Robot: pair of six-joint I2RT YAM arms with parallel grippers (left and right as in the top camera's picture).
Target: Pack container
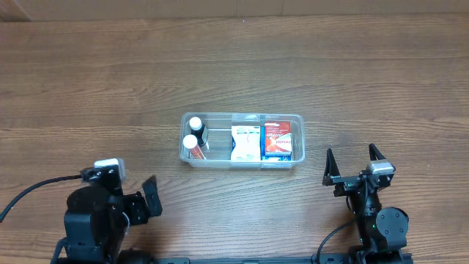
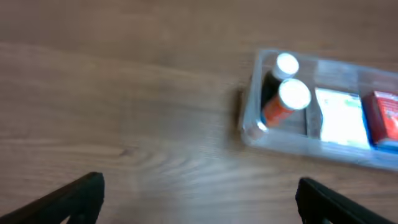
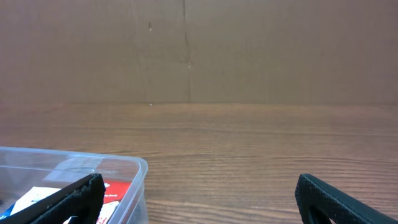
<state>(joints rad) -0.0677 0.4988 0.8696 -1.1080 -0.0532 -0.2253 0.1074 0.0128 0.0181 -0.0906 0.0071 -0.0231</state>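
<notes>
The clear plastic container [image 1: 242, 162] stands at the table's middle. Inside it are two small white-capped bottles [image 1: 194, 132] at the left end, a white packet [image 1: 245, 142] in the middle and a red packet [image 1: 277, 140] at the right end. My left gripper [image 1: 150, 198] is open and empty at the front left, apart from the container. My right gripper [image 1: 355, 166] is open and empty at the front right, just beside the container's right end. The left wrist view shows the container [image 2: 249, 118] and bottles [image 2: 290, 94], blurred. The right wrist view shows the container's corner [image 3: 140, 171].
The wooden table [image 1: 234, 73] stretches around the container. A brown wall [image 3: 199, 50] rises behind the table in the right wrist view.
</notes>
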